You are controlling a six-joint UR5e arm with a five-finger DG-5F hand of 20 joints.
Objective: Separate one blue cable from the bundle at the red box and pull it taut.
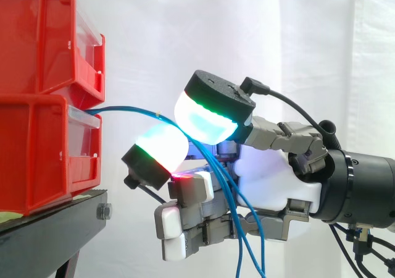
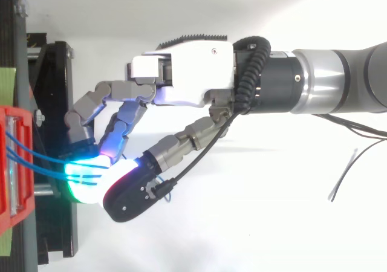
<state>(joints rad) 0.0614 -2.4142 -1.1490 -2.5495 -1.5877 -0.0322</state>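
Thin blue cables leave the front of the lower red box and run right in a slack arc to my hand. Two glowing green-white fingertips close together around the cables just right of the box. Past the pinch the cables hang down across the palm and drop out of the bottom of the view. From above, the blue cables converge from the red box into the glowing pads. I cannot tell how many strands are pinched. The other fingers curl in below.
A second red box is stacked on the lower one. Both rest on a black stand at the left. A white curtain hangs behind. The arm enters from the right, with free room below and beside it.
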